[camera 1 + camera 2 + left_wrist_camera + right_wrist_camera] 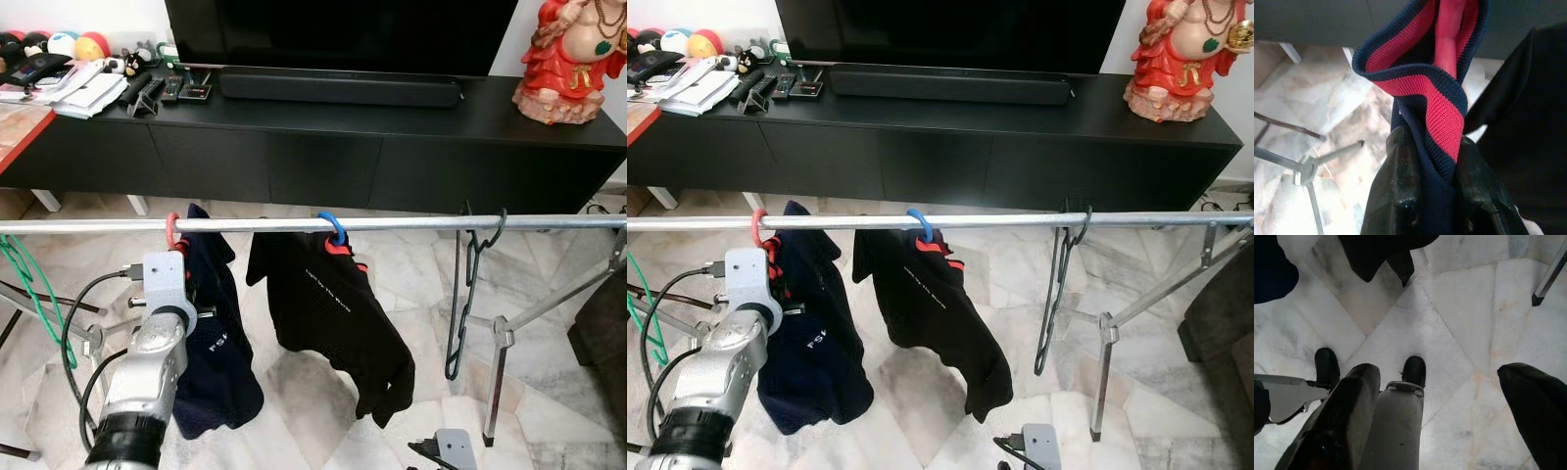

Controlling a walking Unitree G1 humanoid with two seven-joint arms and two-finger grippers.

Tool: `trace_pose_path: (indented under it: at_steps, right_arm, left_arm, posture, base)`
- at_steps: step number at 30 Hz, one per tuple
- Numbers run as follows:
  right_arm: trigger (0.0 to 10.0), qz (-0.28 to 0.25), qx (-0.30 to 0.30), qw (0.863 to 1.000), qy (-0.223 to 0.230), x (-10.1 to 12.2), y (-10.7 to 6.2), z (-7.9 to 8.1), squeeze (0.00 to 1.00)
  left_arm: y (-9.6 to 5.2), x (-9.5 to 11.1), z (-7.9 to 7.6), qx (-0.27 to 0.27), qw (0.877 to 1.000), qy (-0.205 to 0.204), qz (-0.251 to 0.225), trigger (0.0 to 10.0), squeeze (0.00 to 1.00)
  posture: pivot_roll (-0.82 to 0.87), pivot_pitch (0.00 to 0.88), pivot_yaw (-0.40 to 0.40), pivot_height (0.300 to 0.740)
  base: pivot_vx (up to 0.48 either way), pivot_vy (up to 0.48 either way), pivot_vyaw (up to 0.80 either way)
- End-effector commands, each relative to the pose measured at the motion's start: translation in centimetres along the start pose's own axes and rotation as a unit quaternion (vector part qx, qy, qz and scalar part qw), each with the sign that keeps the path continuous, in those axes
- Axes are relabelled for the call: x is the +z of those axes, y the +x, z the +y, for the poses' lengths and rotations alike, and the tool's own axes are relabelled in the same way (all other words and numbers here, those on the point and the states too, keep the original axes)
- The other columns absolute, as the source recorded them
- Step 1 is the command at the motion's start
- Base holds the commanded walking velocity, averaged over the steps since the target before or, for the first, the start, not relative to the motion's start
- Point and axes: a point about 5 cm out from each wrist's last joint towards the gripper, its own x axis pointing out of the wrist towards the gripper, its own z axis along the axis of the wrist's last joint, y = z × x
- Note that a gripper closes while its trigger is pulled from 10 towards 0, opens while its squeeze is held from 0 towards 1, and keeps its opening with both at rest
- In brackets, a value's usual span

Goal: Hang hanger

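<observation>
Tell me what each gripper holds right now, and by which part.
The left gripper pinches the navy shirt just below its red-lined collar, under the red hanger on the rail. The right gripper hangs open over the floor, holding nothing.

red hanger (172, 235) hooked over the silver rail (411, 224), navy red-collared shirt (211, 333) draped on it
</observation>
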Motion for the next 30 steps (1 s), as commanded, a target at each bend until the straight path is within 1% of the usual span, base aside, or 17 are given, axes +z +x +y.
trace_pose_path:
  at_steps: [1,2,5,8,9,10,13,16,18,19,20,21,24,26,28,29,30]
  right_arm:
    - [10.0,0.008,0.001,1.0,0.013,-0.9,-0.1,0.0,0.0]
    - [10.0,0.008,0.001,1.0,0.013,-0.9,-0.1,0.0,0.0]
    - [10.0,0.007,0.001,1.0,0.019,-1.0,-0.1,-0.1,0.0]
    - [10.0,0.006,0.0,1.0,0.019,-0.9,-0.1,-0.1,0.0]
    - [10.0,0.006,0.0,1.0,0.019,-0.9,-0.1,-0.1,0.0]
    - [10.0,0.005,0.001,1.0,0.017,-0.9,-0.1,-0.1,0.0]
    - [10.0,0.005,0.002,1.0,0.017,-0.9,-0.1,-0.1,0.0]
    - [10.0,0.003,-0.001,1.0,0.019,-0.8,-0.1,-0.1,0.0]
    - [10.0,0.002,-0.001,1.0,0.021,-0.8,-0.1,-0.1,0.0]
    - [10.0,0.002,-0.001,1.0,0.021,-0.8,-0.1,-0.1,0.0]
    - [10.0,0.002,-0.002,1.0,0.025,-0.8,-0.1,-0.1,0.0]
    - [10.0,0.001,-0.005,1.0,0.03,-0.8,-0.1,-0.1,0.0]
    - [10.0,0.001,-0.012,0.999,0.039,-0.8,-0.1,-0.1,0.0]
    - [10.0,-0.002,-0.018,0.999,0.051,-0.8,-0.1,0.0,0.0]
    - [10.0,-0.003,-0.02,0.998,0.056,-0.8,-0.1,0.0,0.0]
    - [10.0,-0.004,-0.024,0.997,0.068,-0.9,-0.1,0.1,0.0]
    - [10.0,-0.004,-0.024,0.997,0.068,-0.9,-0.1,0.1,0.0]
  left_arm:
    - [-0.7,1.5,0.2,-0.007,0.999,0.009,-0.043,0.0,0.0]
    - [-0.7,1.5,0.2,-0.007,0.999,0.009,-0.043,0.0,0.0]
    - [-2.9,1.6,0.2,-0.024,0.997,0.013,-0.072,0.0,0.0]
    - [-4.2,1.8,0.4,-0.025,0.995,0.012,-0.094,0.0,0.0]
    - [-4.5,1.7,0.5,-0.025,0.995,0.015,-0.096,0.0,0.0]
    - [-5.4,1.0,0.7,-0.034,0.995,0.03,-0.09,0.0,0.0]
    - [-6.0,0.2,0.9,-0.042,0.995,0.044,-0.083,0.0,0.0]
    - [-8.0,-4.1,1.8,-0.065,0.993,0.096,-0.036,0.0,0.0]
    - [-8.3,-6.5,2.5,-0.053,0.992,0.114,0.001,0.0,0.0]
    - [-8.3,-6.5,2.5,-0.053,0.992,0.114,0.001,0.0,0.0]
    - [-7.9,-7.8,2.6,-0.05,0.992,0.117,0.022,5.3,0.0]
    - [-7.5,-9.1,2.4,-0.053,0.992,0.11,0.043,10.0,0.0]
    - [-6.5,-11.2,1.9,-0.065,0.99,0.098,0.081,10.0,0.0]
    - [-5.3,-13.4,2.0,-0.058,0.983,0.113,0.136,10.0,0.0]
    - [-5.1,-13.8,2.1,-0.056,0.98,0.12,0.146,10.0,0.0]
    - [-4.9,-14.5,2.3,-0.066,0.98,0.084,0.17,10.0,0.0]
    - [-4.9,-14.5,2.3,-0.066,0.98,0.084,0.17,10.0,0.0]
  posture:
    - [0.01,0.182,-0.006,0.74]
    - [0.01,0.182,-0.006,0.74]
    - [0.02,0.185,-0.006,0.74]
    - [0.02,0.186,-0.009,0.74]
    - [0.02,0.186,-0.009,0.74]
    - [0.02,0.183,-0.01,0.74]
    - [0.02,0.182,-0.008,0.74]
    - [0.03,0.179,-0.006,0.74]
    - [0.03,0.176,-0.009,0.74]
    - [0.03,0.176,-0.009,0.74]
    - [0.03,0.173,-0.01,0.74]
    - [0.04,0.169,-0.012,0.74]
    - [0.04,0.16,-0.012,0.74]
    - [0.01,0.153,-0.005,0.74]
    - [0.01,0.153,-0.005,0.74]
    - [0.0,0.147,0.001,0.74]
    - [0.0,0.147,0.001,0.74]
  base:
    - [0.0,0.0,0.0]
    - [0.0,0.0,0.0]
    - [0.0,0.0,0.0]
    - [0.0,0.0,0.0]
    - [0.0,0.0,0.0]
    - [0.0,0.0,0.0]
    - [0.0,0.0,0.0]
    - [0.0,0.0,0.0]
    - [0.0,0.0,0.0]
    - [0.0,0.0,0.0]
    - [0.0,0.0,0.0]
    - [0.0,0.0,0.0]
    - [0.0,0.0,0.0]
    - [0.0,0.0,0.0]
    - [0.0,0.0,0.0]
    - [0.0,0.0,0.0]
    - [0.0,0.0,0.0]
